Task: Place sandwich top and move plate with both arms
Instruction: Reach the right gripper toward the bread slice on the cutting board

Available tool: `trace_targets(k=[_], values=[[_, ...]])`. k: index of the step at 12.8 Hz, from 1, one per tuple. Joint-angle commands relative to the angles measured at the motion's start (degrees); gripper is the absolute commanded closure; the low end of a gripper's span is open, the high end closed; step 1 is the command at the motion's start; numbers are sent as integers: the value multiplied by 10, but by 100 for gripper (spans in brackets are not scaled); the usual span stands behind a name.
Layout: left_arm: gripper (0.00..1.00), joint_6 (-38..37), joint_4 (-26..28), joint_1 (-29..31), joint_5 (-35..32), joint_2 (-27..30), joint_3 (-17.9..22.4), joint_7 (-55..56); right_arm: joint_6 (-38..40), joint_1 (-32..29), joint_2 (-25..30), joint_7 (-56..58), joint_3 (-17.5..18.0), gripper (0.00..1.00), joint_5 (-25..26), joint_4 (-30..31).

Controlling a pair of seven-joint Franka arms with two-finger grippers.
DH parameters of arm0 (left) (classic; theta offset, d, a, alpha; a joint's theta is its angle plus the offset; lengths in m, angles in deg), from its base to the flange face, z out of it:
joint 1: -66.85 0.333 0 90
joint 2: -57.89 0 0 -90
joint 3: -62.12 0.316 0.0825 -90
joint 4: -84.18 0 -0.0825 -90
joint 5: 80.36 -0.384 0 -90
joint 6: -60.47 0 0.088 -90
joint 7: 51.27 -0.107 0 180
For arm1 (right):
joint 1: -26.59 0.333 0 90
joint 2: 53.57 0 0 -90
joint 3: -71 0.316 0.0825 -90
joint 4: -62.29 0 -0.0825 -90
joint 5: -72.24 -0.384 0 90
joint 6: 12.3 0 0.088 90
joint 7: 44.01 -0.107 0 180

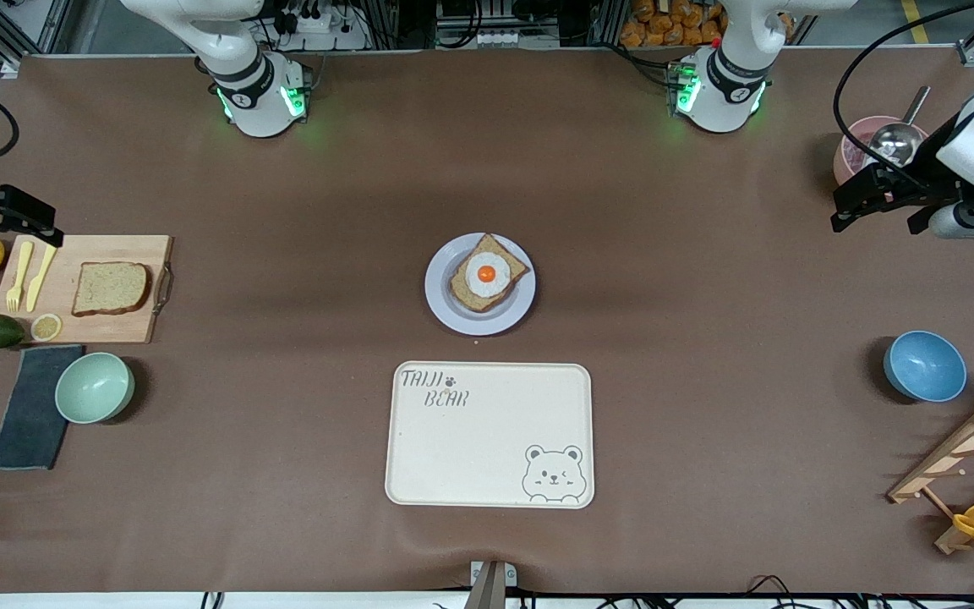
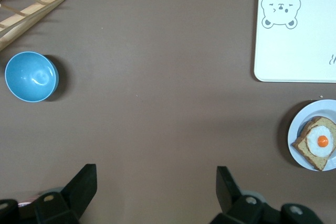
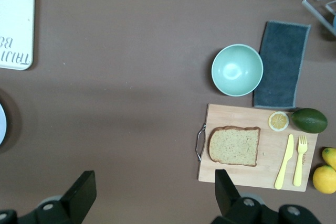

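Both arms wait high at the table's ends, sandwich top untouched on its board.

The sandwich top (image 1: 111, 288) lies flat on the wooden cutting board (image 1: 134, 325) at the right arm's end, its long axis along the board, rounded end toward the plate (image 1: 445, 306). The right gripper (image 1: 5, 222), fingers spread and empty, hangs over the table edge just beside that board, partly cut off. The plate sits mid-table carrying the egg-topped slice (image 1: 487, 273), the cream tray (image 1: 488, 435) nearer the camera. The left gripper (image 1: 872, 200), spread too, hovers beside a pink bowl (image 1: 850, 150), well apart from the plate.
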Motion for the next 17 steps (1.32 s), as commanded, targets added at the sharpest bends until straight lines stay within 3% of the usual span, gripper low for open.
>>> trace_targets(k=[1, 3, 6, 8, 11, 15, 17], values=[[0, -7, -17, 3, -18, -14, 0, -8, 17, -10, -22, 6, 2, 0, 1, 3], [0, 5, -31, 5, -24, -17, 1, -9, 18, -23, -42, 12, 0, 0, -3, 2], [0, 24, -38, 6, -34, -21, 24, -9, 3, -62, -93, 113, 0, 0, -5, 10], [0, 31, -39, 8, -51, -29, 50, -28, -26, -99, -99, 116, 0, 0, -17, 47], [0, 60, -39, 6, -58, -52, 52, -29, -54, -146, -118, 141, -2, 0, -29, 78], [0, 100, -78, 26, -53, -120, 54, -28, -87, -156, -158, 225, -46, 0, -29, 78], [0, 116, -91, 39, -28, -169, 52, -25, -112, -156, -181, 275, -74, 12, -29, 78]])
